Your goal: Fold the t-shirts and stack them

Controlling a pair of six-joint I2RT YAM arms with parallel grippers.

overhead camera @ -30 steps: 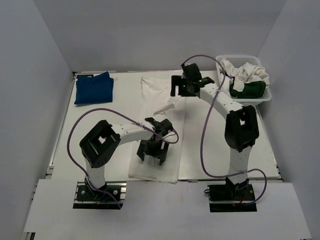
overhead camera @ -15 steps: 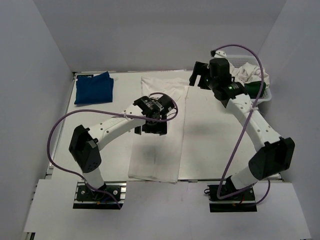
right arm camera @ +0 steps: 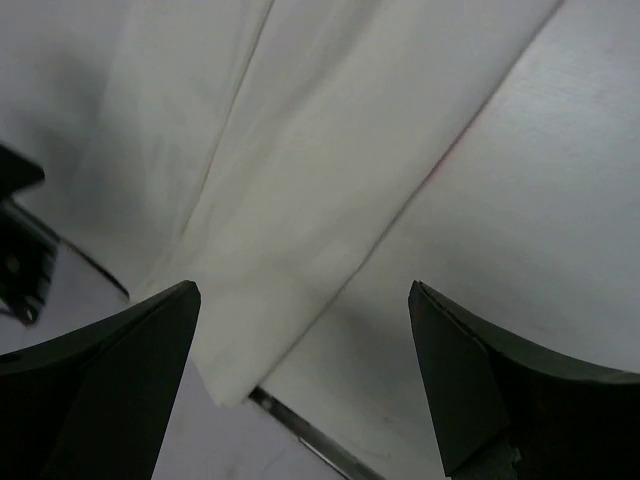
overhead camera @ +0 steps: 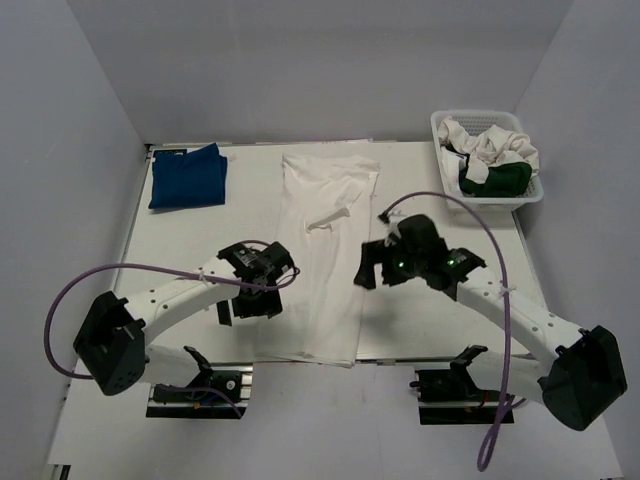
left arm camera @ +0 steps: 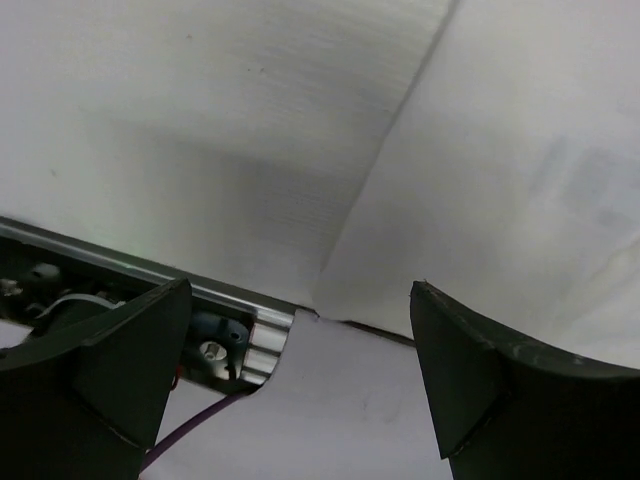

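Left pincer [overhead camera: 248, 311] moved left and right pincer [overhead camera: 370, 270] nearward, flanking white t-shirt [overhead camera: 325, 250].

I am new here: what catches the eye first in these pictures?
A long white shirt lies flat down the table's middle, between the open left tool and right tool. A folded blue shirt sits far left; a basket of crumpled cloth, far right.
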